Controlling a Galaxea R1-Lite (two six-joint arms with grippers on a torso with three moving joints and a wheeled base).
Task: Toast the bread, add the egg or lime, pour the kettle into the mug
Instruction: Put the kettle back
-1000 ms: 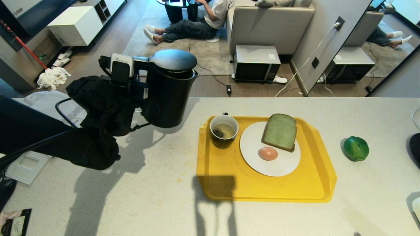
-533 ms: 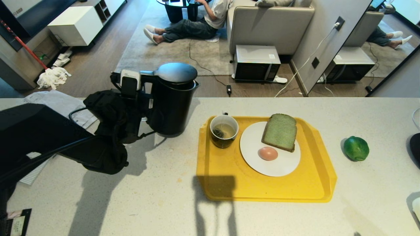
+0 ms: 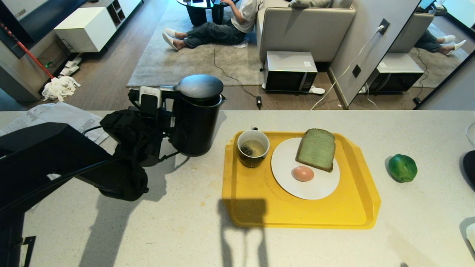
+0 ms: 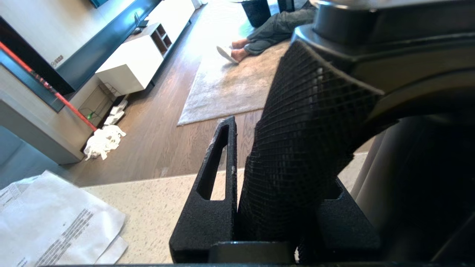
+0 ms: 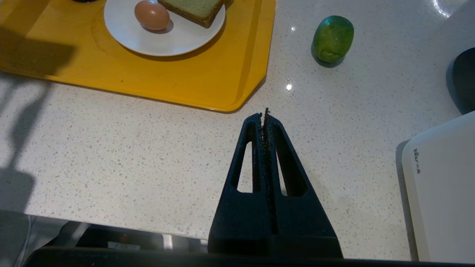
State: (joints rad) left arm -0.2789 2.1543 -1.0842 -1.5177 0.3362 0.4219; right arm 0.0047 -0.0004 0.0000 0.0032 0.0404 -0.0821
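Gripping the kettle (image 3: 196, 118) by its handle (image 4: 308, 148), the left gripper (image 3: 154, 122) sits at centre left of the head view; its fingers (image 4: 213, 193) are clamped on the mesh-textured handle, as the left wrist view shows; the kettle is held upright a little above the counter (image 3: 178, 222), lid down, spout toward the right; printed papers (image 3: 55, 116) lie at the far left edge of the counter. Right of the kettle, near the frame's centre, a yellow tray (image 3: 259, 200) lies flat; the mug (image 3: 253, 148) stands in its upper left corner, holding pale liquid and a tea bag; just right of the mug a white plate (image 3: 315, 189) carries the bread (image 3: 316, 149) at its upper edge and the egg (image 3: 302, 173) just below the bread, touching or nearly so. Farther right, off the tray and on the bare counter, lies the lime (image 3: 402, 168). The right gripper (image 5: 265, 118) appears only in the right wrist view, low in that frame above the counter, its fingers pressed together on nothing, apart from the tray corner and the lime. At the top of the head view a person (image 3: 222, 26) sits on a rug (image 3: 193, 63) on the floor beyond the counter.
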